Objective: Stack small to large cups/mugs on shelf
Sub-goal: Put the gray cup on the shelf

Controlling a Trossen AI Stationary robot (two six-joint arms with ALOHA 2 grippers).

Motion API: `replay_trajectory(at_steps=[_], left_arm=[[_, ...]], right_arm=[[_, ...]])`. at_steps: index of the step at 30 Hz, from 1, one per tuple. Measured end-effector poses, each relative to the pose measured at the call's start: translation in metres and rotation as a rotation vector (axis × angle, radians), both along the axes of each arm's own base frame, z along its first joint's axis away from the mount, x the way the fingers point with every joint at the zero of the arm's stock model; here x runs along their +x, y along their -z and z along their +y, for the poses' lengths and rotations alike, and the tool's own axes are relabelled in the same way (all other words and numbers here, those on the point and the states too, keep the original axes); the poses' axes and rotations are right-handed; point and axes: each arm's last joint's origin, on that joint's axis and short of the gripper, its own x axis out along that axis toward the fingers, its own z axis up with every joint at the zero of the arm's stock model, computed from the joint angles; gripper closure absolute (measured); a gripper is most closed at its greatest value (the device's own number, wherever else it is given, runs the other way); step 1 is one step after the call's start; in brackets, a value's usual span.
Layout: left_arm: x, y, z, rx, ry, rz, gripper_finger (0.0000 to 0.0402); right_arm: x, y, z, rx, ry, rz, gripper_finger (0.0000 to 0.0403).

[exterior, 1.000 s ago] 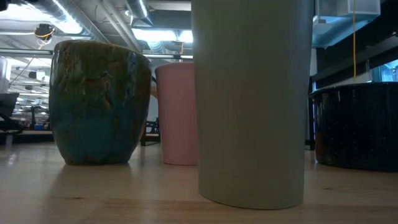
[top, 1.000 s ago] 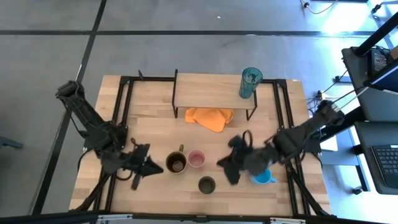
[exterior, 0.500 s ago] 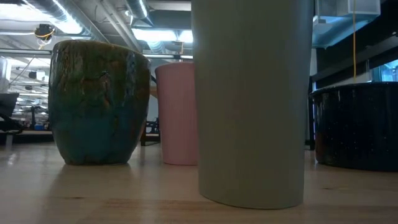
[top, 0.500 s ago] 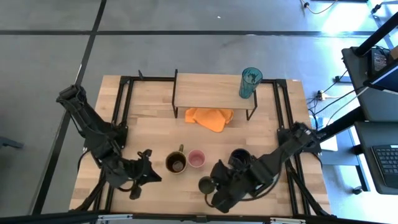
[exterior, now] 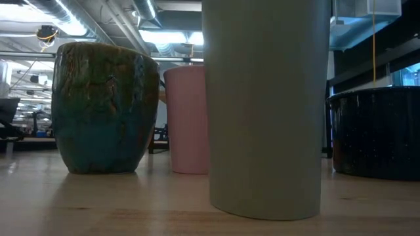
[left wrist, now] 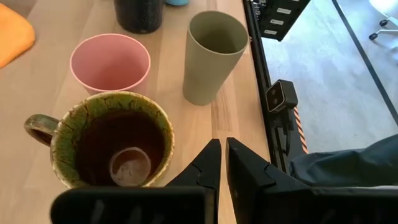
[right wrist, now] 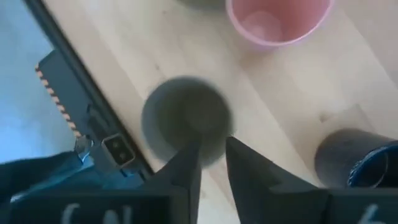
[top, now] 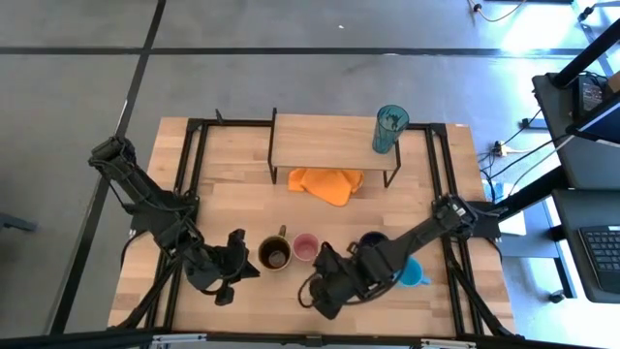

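Note:
The olive-grey cup point(left wrist: 214, 56) stands upright near the table's front edge; in the high view my right arm hides most of it. My right gripper point(right wrist: 211, 155) hovers above it, slightly open, with one finger over its mouth point(right wrist: 183, 118) and one at its rim. My left gripper point(left wrist: 219, 152) is shut and empty, just left of the mustard-brown mug point(top: 274, 255). The pink cup point(top: 306, 247), black mug point(top: 373, 242) and light blue mug point(top: 414, 274) stand on the table. The teal tumbler point(top: 390, 129) stands on the right end of the shelf point(top: 320, 141).
An orange cloth point(top: 327, 184) lies in front of the shelf. The shelf board left of the tumbler is bare. In the low view the olive-grey cup point(exterior: 262, 111) fills the foreground, with the mustard-brown mug point(exterior: 105, 108), pink cup point(exterior: 187, 121) and black mug point(exterior: 377, 131) behind it.
My right gripper has swung from over the black mug toward the table's left and near edge. It now stands above the olive-grey cup, and the black mug is uncovered. No cup has moved.

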Motion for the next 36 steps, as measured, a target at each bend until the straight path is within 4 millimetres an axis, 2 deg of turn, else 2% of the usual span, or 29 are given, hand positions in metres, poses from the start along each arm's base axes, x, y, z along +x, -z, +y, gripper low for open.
replay_trajectory(at_steps=[4, 8, 20, 27, 36], left_arm=[[0.001, 0.0, 0.001, -0.001, -0.007, 0.0, 0.0383], [0.001, 0.0, 0.001, -0.003, -0.008, 0.0, 0.0383], [0.001, -0.001, 0.002, -0.014, -0.017, 0.0, 0.0383], [0.001, -0.001, 0.002, -0.029, -0.029, 0.002, 0.0383], [0.001, -0.001, 0.002, -0.03, -0.031, 0.001, 0.0383]], right_arm=[[0.007, 0.007, -0.009, -0.01, 0.026, 0.018, 0.029], [0.011, 0.015, -0.008, 0.0, 0.024, 0.041, 0.0277], [0.015, 0.03, -0.003, -0.007, 0.026, 0.082, 0.0289], [0.016, 0.048, 0.01, -0.001, 0.009, 0.127, 0.0289], [0.016, 0.048, 0.009, -0.006, 0.015, 0.122, 0.0289]])
